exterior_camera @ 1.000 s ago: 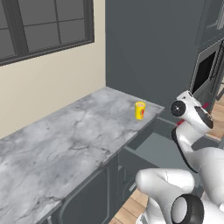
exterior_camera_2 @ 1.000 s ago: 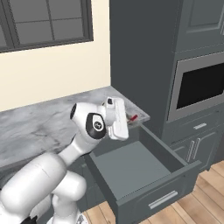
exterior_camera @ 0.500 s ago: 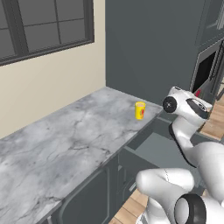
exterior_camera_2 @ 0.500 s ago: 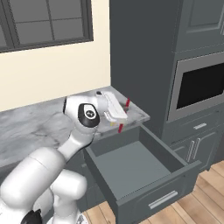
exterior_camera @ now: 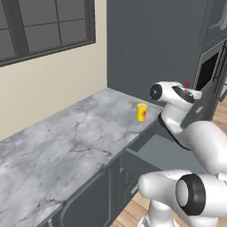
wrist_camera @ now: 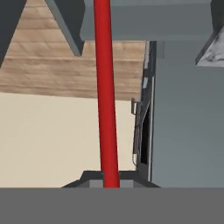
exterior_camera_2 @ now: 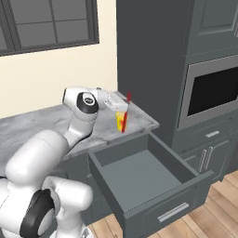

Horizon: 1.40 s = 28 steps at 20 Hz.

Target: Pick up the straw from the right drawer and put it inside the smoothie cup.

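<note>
My gripper (exterior_camera_2: 123, 106) is shut on the red straw (exterior_camera_2: 125, 114), which stands nearly upright with its top end poking above the hand. In the hand view the straw (wrist_camera: 106, 96) runs straight up from between the fingers. The yellow smoothie cup (exterior_camera: 142, 111) stands near the counter's right end. In the left base view my gripper (exterior_camera: 190, 91) hangs well to the right of the cup, apart from it. In the right base view the straw crosses in front of the cup (exterior_camera_2: 120, 121). The right drawer (exterior_camera_2: 144, 174) is pulled open below, its flat grey bottom bare.
The marble counter (exterior_camera: 66, 142) stretches left under a window. A tall dark cabinet rises behind the cup, and a wall oven (exterior_camera_2: 211, 90) stands to the right. The open drawer's front panel (exterior_camera_2: 172, 211) juts out over the wooden floor.
My hand has risen from over the open drawer and swung toward the counter's end, carrying the straw. The straw has turned more upright and stands closer to the cup.
</note>
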Motion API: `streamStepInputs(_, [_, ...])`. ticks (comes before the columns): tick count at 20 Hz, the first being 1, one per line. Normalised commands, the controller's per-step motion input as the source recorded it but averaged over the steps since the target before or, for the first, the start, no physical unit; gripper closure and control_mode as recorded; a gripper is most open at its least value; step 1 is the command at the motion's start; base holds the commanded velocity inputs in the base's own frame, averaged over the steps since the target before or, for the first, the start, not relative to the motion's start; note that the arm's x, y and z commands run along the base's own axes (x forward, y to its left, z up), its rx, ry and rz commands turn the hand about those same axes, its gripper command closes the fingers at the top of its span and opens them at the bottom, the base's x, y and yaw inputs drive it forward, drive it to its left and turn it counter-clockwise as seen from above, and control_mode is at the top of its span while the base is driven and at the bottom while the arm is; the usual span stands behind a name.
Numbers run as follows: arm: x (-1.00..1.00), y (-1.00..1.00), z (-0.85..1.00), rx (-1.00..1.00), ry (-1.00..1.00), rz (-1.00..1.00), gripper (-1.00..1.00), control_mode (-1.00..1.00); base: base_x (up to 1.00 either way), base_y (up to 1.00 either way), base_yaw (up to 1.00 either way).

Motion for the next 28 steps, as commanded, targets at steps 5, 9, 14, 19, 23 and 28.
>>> streamStepInputs(5, [0.51,0.26,0.01,0.0,0.02,0.0,1.0,-1.0,0.0,0.0,0.0])
streamStepInputs(9, [0.53,0.16,0.0,0.0,-0.05,0.0,1.0,-1.0,0.0,0.0,0.0])
streamStepInputs(14, [0.5,0.19,-0.03,0.0,-0.12,0.0,1.0,-1.0,0.0,0.0,0.0])
streamStepInputs(19, [0.42,0.18,-0.12,0.0,-0.13,0.0,1.0,-1.0,0.0,0.0,0.0])
streamStepInputs(23, [0.38,0.12,-0.14,0.0,-0.08,0.0,1.0,-1.0,0.0,0.0,0.0])
streamStepInputs(28, [0.44,0.08,-0.15,0.0,0.0,0.0,1.0,-1.0,0.0,0.0,0.0])
